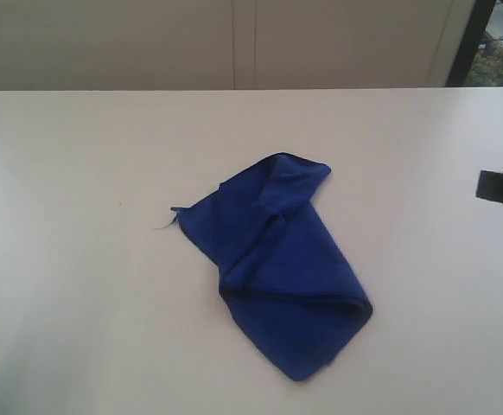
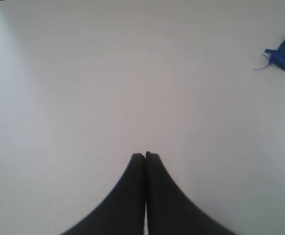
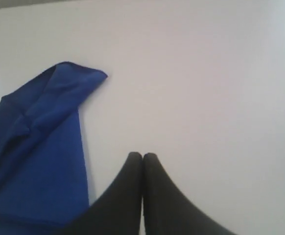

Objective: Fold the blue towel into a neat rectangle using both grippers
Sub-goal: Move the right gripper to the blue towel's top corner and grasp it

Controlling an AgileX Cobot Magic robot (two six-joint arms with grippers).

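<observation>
Closest in, a crumpled deep royal-blue microfibre towel (image 1: 277,268) lies about mid-way across the flat white surface (image 1: 79,259). It's loosely folded over itself, with one pointed corner aimed at the near edge and a rumpled flap toward the far edge. A thin thread (image 1: 165,225) pokes out of its left corner. The black tapered right claw (image 3: 142,155) is by the right edge, pinched fully together, empty and clear of the towel. The black left claw (image 2: 145,155) is pinched together too, holding nothing, well apart from the cloth.
</observation>
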